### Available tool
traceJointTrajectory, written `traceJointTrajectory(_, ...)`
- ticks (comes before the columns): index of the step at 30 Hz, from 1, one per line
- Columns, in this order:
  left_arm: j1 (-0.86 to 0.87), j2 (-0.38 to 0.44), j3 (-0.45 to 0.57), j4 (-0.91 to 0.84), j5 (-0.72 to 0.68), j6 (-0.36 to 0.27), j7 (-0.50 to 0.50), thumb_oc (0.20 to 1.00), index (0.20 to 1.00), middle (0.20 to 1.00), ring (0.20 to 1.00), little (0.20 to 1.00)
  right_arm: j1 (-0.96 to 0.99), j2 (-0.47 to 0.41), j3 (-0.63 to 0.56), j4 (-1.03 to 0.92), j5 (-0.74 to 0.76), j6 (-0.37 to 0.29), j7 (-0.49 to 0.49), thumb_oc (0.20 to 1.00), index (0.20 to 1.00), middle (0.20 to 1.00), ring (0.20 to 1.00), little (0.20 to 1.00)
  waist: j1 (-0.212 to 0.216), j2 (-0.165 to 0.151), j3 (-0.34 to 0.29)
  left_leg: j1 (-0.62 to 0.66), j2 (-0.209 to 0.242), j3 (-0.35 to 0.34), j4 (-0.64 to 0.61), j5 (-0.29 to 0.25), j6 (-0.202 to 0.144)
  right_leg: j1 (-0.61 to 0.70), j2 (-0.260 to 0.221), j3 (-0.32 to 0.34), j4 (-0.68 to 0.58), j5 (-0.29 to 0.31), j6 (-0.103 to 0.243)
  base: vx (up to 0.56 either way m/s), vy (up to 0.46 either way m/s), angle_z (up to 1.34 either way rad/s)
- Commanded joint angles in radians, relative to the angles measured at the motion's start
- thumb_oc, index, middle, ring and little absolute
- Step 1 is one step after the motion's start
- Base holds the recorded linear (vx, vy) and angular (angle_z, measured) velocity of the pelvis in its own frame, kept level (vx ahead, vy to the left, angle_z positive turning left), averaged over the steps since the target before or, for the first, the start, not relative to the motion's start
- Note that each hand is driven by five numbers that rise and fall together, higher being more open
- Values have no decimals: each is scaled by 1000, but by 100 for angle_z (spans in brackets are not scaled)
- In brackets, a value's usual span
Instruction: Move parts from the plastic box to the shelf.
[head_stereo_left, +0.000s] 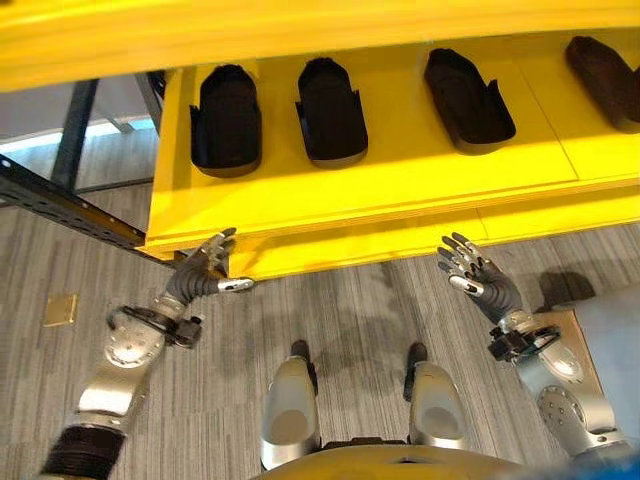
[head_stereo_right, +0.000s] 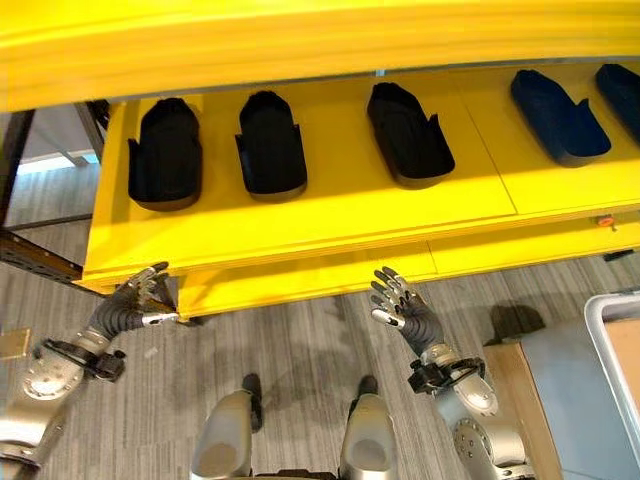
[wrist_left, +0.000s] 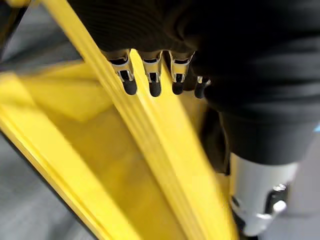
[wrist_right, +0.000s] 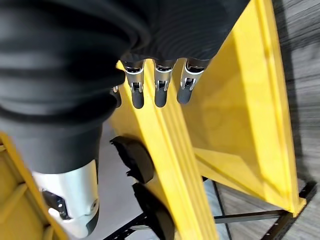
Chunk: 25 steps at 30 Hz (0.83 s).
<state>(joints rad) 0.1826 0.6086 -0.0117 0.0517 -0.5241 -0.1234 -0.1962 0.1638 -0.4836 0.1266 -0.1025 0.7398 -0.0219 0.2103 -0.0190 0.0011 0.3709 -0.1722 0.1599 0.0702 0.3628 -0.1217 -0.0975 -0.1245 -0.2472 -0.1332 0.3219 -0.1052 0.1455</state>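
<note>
The yellow shelf (head_stereo_left: 400, 190) spans the upper part of both eye views. Four black parts (head_stereo_left: 226, 120) lie in a row on its surface in the left eye view, well apart from one another; the right eye view shows a further dark part (head_stereo_right: 558, 115) toward the robot's right. An upper yellow board (head_stereo_left: 300, 35) overhangs the row.

Left hand (head_stereo_left: 205, 270): fingers straight and spread, holding nothing, just beside the shelf's front left corner. Whether the fingertips touch the edge cannot be told. A black perforated rail (head_stereo_left: 60, 205) runs to the robot's left of that corner.

Right hand (head_stereo_right: 405, 310): fingers straight and spread, palm empty, below the shelf's front edge and apart from it.

A grey box rim (head_stereo_right: 605, 350) shows at the lower right of the right eye view, near the right arm; its contents are hidden. A small tan square (head_stereo_left: 60, 310) lies on the grey carpet (head_stereo_left: 350, 320).

No legible writing.
</note>
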Motion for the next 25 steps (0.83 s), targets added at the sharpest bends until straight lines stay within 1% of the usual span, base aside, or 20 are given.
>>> traceJointTrajectory(1, 48, -20, 9, -27, -152, -57, 2, 1000, 1000, 1000, 1000, 1000, 12, -3, -7, -50, -23, -85, -7, 1000, 1000, 1000, 1000, 1000, -2, -21, -114, 16, 40, -25, -88, 77, 2, 61, -16, -16, -117, 85, 23, 36, -47, 8)
traceJointTrajectory(2, 58, -53, 5, -24, -189, -55, -7, 1000, 1000, 1000, 1000, 1000, 18, 2, -6, -44, -27, -89, -12, 1000, 1000, 1000, 1000, 1000, -2, -21, -129, 29, 38, -22, -116, 87, 4, 72, -15, -21, -140, 90, 24, 31, -56, 10)
traceJointTrajectory(4, 86, -102, 15, -45, -189, -69, 5, 1000, 1000, 1000, 1000, 1000, 29, 7, -11, -35, -45, -94, -17, 1000, 1000, 1000, 1000, 1000, 1, -21, -154, 54, 39, -19, -161, 105, 3, 100, -9, -35, -178, 95, 23, 33, -54, 9)
traceJointTrajectory(6, 106, -172, 22, -42, -258, -72, 13, 1000, 1000, 1000, 1000, 1000, 37, 20, 0, -19, -56, -95, -25, 1000, 1000, 1000, 1000, 1000, 6, -22, -182, 82, 39, -13, -204, 117, 3, 122, -6, -45, -212, 100, 21, 28, -61, 4)
traceJointTrajectory(7, 104, -222, 14, -22, -323, -71, 30, 1000, 1000, 1000, 1000, 1000, 34, 27, 14, -7, -63, -101, -36, 1000, 1000, 1000, 1000, 1000, 9, -22, -193, 99, 40, -10, -228, 126, 4, 136, -3, -48, -232, 106, 21, 21, -72, 4)
traceJointTrajectory(8, 112, -246, 8, -24, -341, -68, 26, 1000, 1000, 1000, 1000, 1000, 28, 33, 19, -1, -74, -104, -47, 1000, 1000, 1000, 1000, 1000, 11, -22, -207, 112, 43, -8, -248, 131, 5, 143, -1, -51, -245, 107, 21, 18, -50, 2)
traceJointTrajectory(9, 112, -246, 8, -24, -341, -68, 26, 1000, 1000, 1000, 1000, 1000, 28, 33, 19, -1, -74, -104, -47, 1000, 1000, 1000, 1000, 1000, 11, -22, -207, 112, 43, -8, -248, 131, 5, 143, -1, -51, -245, 108, 21, 32, -54, -1)
traceJointTrajectory(10, 138, -262, 11, -59, -299, -87, 32, 1000, 1000, 1000, 1000, 1000, 33, 45, 21, 9, -74, -104, -50, 1000, 1000, 1000, 1000, 1000, 15, -23, -230, 134, 48, -3, -281, 142, 7, 161, 5, -54, -271, 111, 19, 16, -55, -2)
traceJointTrajectory(13, 144, -277, -11, -50, -303, -85, 39, 1000, 1000, 1000, 1000, 1000, 33, 48, 37, 19, -81, -103, -57, 1000, 1000, 1000, 1000, 1000, 14, -25, -261, 158, 56, 8, -324, 159, 3, 177, 12, -59, -297, 114, 19, 7, -54, -1)
traceJointTrajectory(16, 149, -275, -28, -39, -269, -81, 53, 1000, 1000, 1000, 1000, 1000, 23, 47, 49, 29, -83, -99, -63, 1000, 1000, 1000, 1000, 1000, 9, -25, -287, 172, 57, 11, -358, 176, 0, 188, 19, -64, -314, 117, 18, -8, -32, 4)
traceJointTrajectory(19, 137, -274, -40, -7, -234, -77, 68, 1000, 1000, 1000, 1000, 1000, 1, 51, 69, 55, -74, -94, -76, 1000, 1000, 1000, 1000, 1000, 4, -23, -306, 182, 60, 16, -369, 183, -3, 191, 22, -63, -317, 116, 17, 0, 0, 0)
traceJointTrajectory(25, 128, -273, -51, 11, -212, -71, 75, 1000, 1000, 1000, 1000, 1000, -23, 59, 87, 69, -66, -88, -84, 1000, 1000, 1000, 1000, 1000, 3, -20, -318, 197, 62, 21, -369, 179, -1, 200, 21, -57, -320, 119, 17, 4, -3, -3)
